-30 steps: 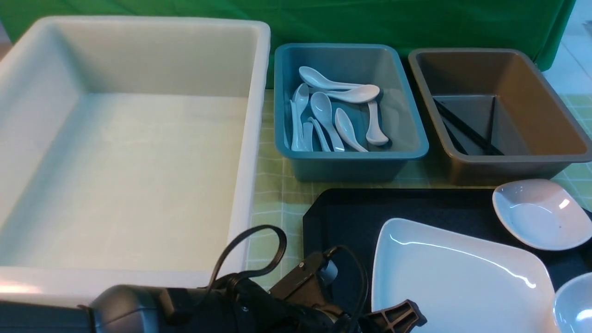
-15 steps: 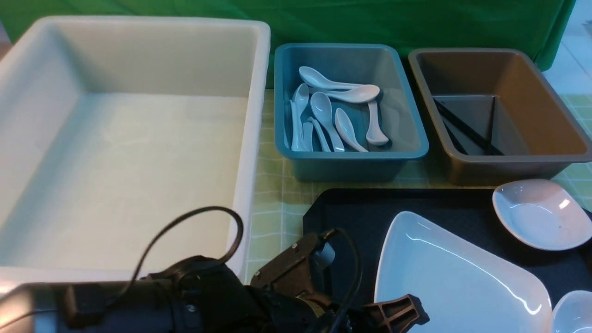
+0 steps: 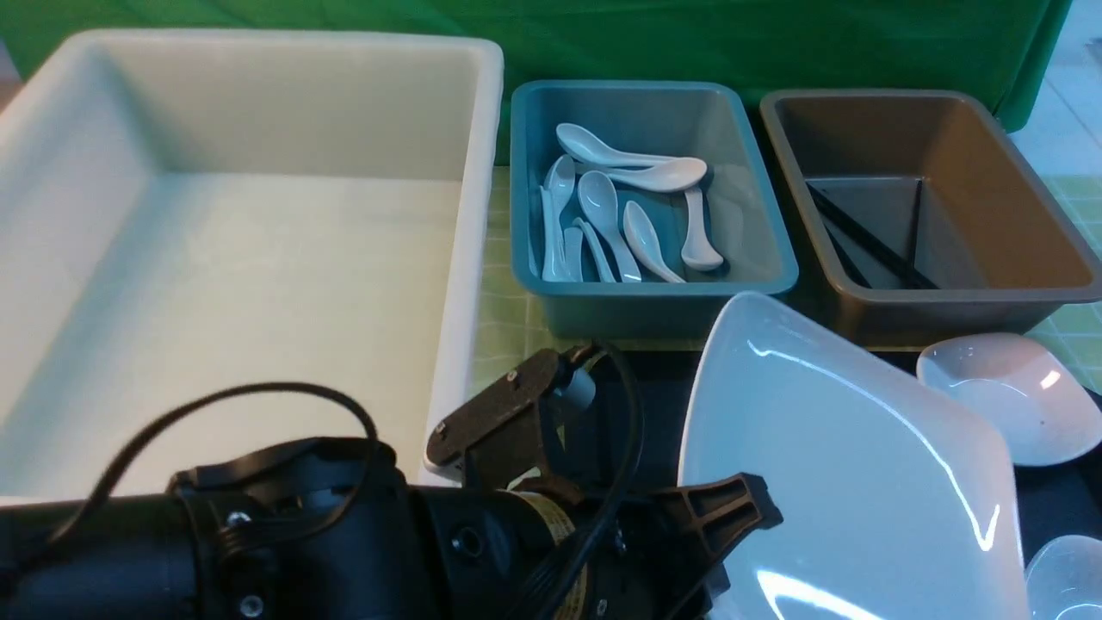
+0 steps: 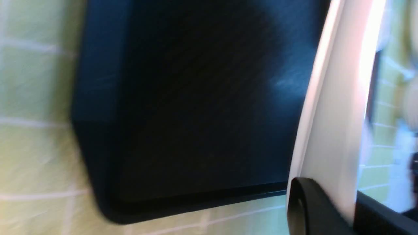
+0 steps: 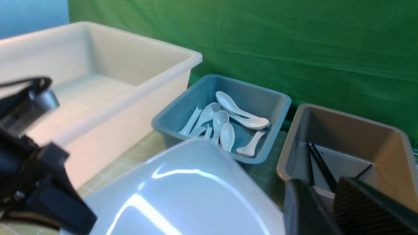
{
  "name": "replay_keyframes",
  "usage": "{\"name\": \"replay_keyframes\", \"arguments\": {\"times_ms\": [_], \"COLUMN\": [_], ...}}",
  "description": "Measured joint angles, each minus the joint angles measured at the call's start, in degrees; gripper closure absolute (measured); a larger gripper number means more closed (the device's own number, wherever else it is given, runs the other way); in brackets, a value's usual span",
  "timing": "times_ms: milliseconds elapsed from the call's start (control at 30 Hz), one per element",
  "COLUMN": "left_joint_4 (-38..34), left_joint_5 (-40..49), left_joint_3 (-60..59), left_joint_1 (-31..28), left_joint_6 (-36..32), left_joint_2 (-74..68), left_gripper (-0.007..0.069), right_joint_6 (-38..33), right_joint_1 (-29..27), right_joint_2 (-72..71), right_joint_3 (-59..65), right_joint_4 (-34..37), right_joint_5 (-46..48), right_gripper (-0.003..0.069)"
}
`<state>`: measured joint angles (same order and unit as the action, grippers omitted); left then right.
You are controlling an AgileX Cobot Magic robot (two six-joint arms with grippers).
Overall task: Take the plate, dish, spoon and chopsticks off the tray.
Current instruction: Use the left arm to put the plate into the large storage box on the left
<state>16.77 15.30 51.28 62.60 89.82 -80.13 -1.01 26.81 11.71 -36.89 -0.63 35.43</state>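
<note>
The deep white tub (image 3: 215, 258) occupies the left half of the front view and stands on the green checked cloth (image 3: 508, 344). The black tray (image 4: 196, 98) lies on the same cloth, to the right of the white tub and nearer than the two smaller tubs. The large white plate (image 3: 844, 465) is held clear of the tray surface and steeply tilted, with its far corner overlapping the front walls of the two smaller tubs in the front view. The left gripper (image 3: 732, 547) is clamped on the plate's near left edge; the left wrist view shows the rim passing between its two black fingers (image 4: 303, 209). The brown tub (image 3: 1016, 232) stands at far right and the blue tub (image 3: 749, 224) just beside it. The small white dish (image 3: 1003, 400) rests at the tray's far right. White spoons (image 3: 620, 215) lie in the blue tub, black chopsticks (image 3: 869, 245) in the brown tub. The right gripper (image 5: 329, 209) shows only partly; whether it is spread or closed cannot be determined.
</note>
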Motion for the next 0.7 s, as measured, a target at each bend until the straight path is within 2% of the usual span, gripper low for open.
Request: {"name": "replay_keyframes", "arguments": {"times_ms": [167, 467, 600, 700], "left_joint_4": [2.6, 7.1, 7.6, 8.0], "left_joint_5": [1.7, 15.0, 21.5, 27.5], "left_joint_3": [2.5, 9.1, 11.3, 11.7], "left_joint_1": [0.0, -1.1, -6.0, -12.2], "left_joint_6": [-0.3, -6.7, -12.5, -17.1], "left_joint_2": [2.9, 14.6, 22.4, 29.0], "left_gripper": [0.0617, 0.0617, 0.0617, 0.0617], "right_joint_6": [0.1, 0.0, 0.0, 0.0], "right_joint_1": [0.0, 0.0, 0.0, 0.0], "right_joint_2": [0.0, 0.0, 0.0, 0.0], "right_joint_3": [0.0, 0.0, 0.0, 0.0], "right_joint_4": [0.0, 0.0, 0.0, 0.0], "right_joint_5": [0.1, 0.1, 0.1, 0.1], "right_gripper": [0.0511, 0.0511, 0.0511, 0.0511]}}
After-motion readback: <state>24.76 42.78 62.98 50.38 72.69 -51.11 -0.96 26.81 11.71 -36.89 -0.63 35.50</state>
